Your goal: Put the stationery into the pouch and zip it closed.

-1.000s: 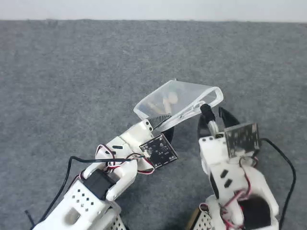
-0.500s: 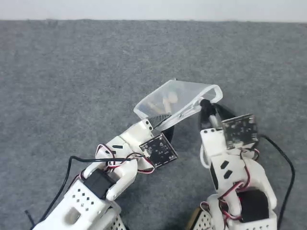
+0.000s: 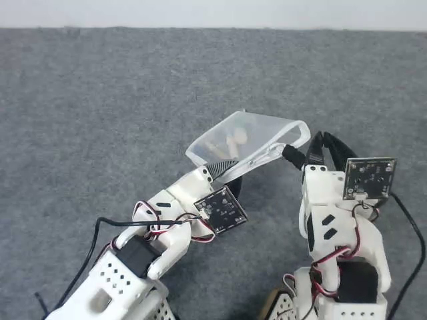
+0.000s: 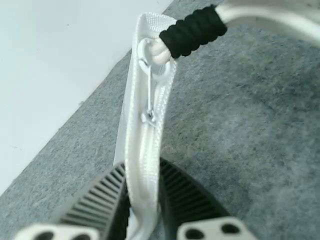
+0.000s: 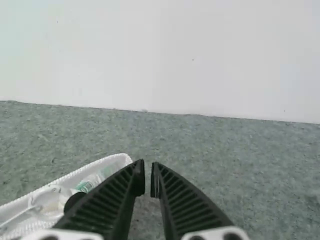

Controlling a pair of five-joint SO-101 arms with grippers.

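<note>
Grey, short-piled carpet covers the desk (image 3: 100,100) and runs back to a plain white wall (image 3: 200,13). On the left, the left claw (image 3: 223,168) is clamped on the pouch (image 3: 257,130). Its ribbed black fingers (image 4: 107,195) pinch the woven white zip band, so the pouch stands out ahead of the claw, tilted.

The pouch is a soft, translucent, roughly rectangular bag. Through its wall the stationery (image 3: 235,139) shows as pale and orange-brown shapes, too blurred to name.

Just beyond the left claw, a small metal slider (image 4: 149,117) sits on the band. A thin pull tab leads from it to a ring (image 4: 145,47) at the pouch's far corner. A black cord-wrapped tip (image 4: 192,30) on a white stem touches that ring and lies just beside the right claw (image 5: 147,170), on its pouch side.

The right claw's ribbed, wedge-shaped fingers are drawn narrow, with a thin slit between them and nothing in it
</note>
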